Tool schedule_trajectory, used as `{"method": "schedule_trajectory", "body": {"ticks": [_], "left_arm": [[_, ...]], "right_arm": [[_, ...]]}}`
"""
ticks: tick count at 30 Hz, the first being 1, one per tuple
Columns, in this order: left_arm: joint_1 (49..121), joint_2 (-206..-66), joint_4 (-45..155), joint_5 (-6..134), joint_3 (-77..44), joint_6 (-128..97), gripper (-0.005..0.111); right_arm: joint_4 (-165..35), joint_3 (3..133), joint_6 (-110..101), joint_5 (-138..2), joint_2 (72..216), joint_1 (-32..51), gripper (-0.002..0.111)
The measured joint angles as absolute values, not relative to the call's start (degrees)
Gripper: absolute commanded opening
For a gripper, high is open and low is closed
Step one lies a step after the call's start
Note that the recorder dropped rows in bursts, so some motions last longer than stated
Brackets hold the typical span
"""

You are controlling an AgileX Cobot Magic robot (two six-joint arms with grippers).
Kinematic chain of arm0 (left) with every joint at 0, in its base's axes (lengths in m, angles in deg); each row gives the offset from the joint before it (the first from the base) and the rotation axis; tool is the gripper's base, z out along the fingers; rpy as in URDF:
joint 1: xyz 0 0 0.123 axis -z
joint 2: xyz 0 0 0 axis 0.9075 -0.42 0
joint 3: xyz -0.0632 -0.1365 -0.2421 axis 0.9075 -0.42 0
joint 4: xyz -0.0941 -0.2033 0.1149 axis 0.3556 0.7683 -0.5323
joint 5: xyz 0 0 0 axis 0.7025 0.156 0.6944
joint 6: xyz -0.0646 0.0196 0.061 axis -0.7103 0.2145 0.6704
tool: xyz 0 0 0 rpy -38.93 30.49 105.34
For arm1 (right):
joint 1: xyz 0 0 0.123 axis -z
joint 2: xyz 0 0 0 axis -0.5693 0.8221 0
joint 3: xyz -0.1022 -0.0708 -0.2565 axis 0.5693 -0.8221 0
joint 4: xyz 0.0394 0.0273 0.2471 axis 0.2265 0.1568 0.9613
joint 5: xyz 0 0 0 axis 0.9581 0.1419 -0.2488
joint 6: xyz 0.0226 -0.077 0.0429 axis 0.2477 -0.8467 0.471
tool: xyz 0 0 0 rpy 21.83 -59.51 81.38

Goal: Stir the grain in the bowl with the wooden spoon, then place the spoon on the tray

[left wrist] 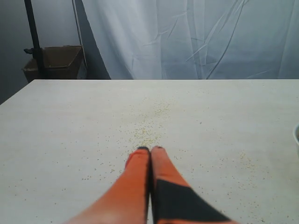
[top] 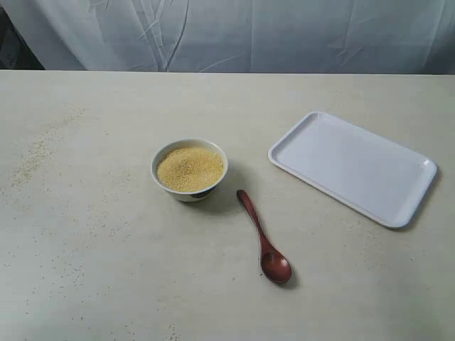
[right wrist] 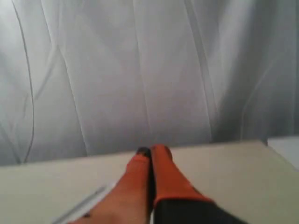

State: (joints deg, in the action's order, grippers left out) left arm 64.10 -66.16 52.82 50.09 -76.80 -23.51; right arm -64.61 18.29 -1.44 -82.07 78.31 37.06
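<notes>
Your left gripper (left wrist: 150, 150) has its orange fingers (left wrist: 138, 173) pressed together, with nothing between them. Just past the tips, a thin scatter of loose grains (left wrist: 150, 125) lies on the worktop (left wrist: 70, 121). At the frame edge of the left wrist view you catch a sliver of the bowl (left wrist: 296, 135). Your right gripper (right wrist: 150, 150) is likewise closed tip to tip and empty, and it points over the worktop's far edge toward the white curtain (right wrist: 140, 70).

In the exterior view the bowl sits near the middle of the worktop, a little toward the left edge, with the grain (top: 190, 168) mounded almost to its rim. The wooden spoon (top: 261, 238) lies flat, just beside the bowl on the side of the near right corner, and I cannot tell whether its handle tip touches the bowl. Its long axis runs far to near, slanting slightly right. The handle end points toward the far edge, close to the bowl, and the oval head points toward the near edge.

The tray (top: 353, 167) lies apart from the spoon toward the right edge. Its long side is angled from far left to near right.
</notes>
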Motion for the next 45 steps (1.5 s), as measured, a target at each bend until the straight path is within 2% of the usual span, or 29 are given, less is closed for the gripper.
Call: {"method": "schedule_trajectory", "body": {"ticks": [4,14,23,30,40,43,45], "left_arm": [[64.1,-66.2,52.8,50.1,-76.8,-23.5,0.0],[64.1,-66.2,52.8,50.1,-76.8,-23.5,0.0],[64.1,-66.2,52.8,50.2,-76.8,-23.5,0.0],[64.1,-66.2,52.8,50.2,-76.8,-23.5,0.0],[64.1,-66.2,52.8,50.2,-76.8,-23.5,0.0],[64.1,-66.2,52.8,50.2,-76.8,-23.5,0.0],[64.1,-66.2,52.8,50.2,-76.8,-23.5,0.0]], "right_arm": [[-64.9,24.5,-1.4,-95.3,87.4,37.1,-0.001],[-52.9,26.7,-4.0,-98.1,104.3,37.1,-0.001],[-47.6,38.3,-10.4,-111.1,123.8,35.9,-0.001],[-47.6,41.8,-13.3,-116.0,135.4,24.8,-0.001],[-47.6,50.3,-9.5,-110.0,151.3,4.7,0.0],[-47.6,55.4,-8.8,-108.9,157.2,1.0,0.013],[-47.6,58.8,-8.6,-108.0,161.5,-0.5,0.028]]}}
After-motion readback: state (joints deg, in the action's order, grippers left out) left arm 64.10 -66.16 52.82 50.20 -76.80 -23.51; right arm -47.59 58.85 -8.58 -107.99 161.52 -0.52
